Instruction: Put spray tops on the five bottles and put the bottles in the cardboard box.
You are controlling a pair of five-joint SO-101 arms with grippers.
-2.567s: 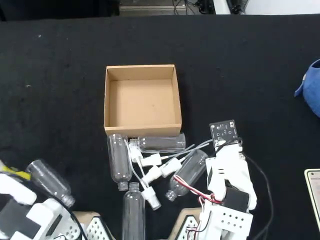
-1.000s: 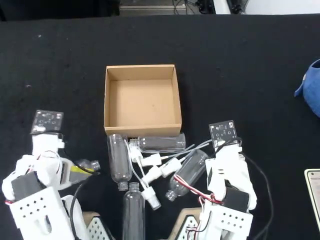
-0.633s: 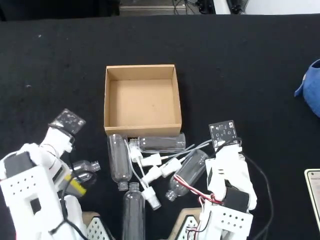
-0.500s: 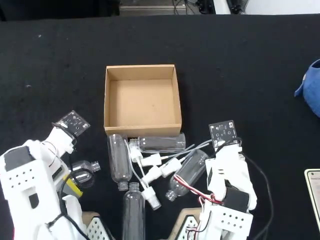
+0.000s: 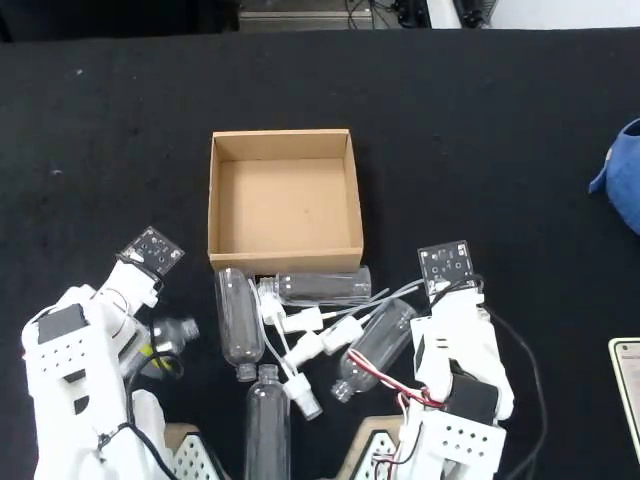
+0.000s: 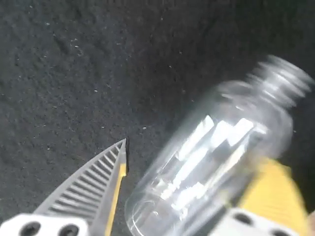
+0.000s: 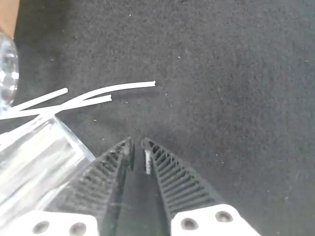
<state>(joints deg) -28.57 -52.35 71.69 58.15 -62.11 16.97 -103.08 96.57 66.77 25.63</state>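
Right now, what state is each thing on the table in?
cardboard box: open, empty.
left gripper: still open, closing on a bottle.
that bottle: neck bare, no top on.
right gripper: shut, empty.
table bottles: four, lying on their sides.
spray tops: lying among them, none clearly fitted.

Left arm (image 5: 75,390) sits at 7 o'clock in the high view, wrist angled toward 1 o'clock. Left gripper (image 6: 199,156) is closing around a bottle (image 6: 231,118). Right arm (image 5: 460,370) sits at 5 o'clock, wrist pointing to 12 o'clock. Right gripper (image 7: 138,143) has its tips nearly touching.
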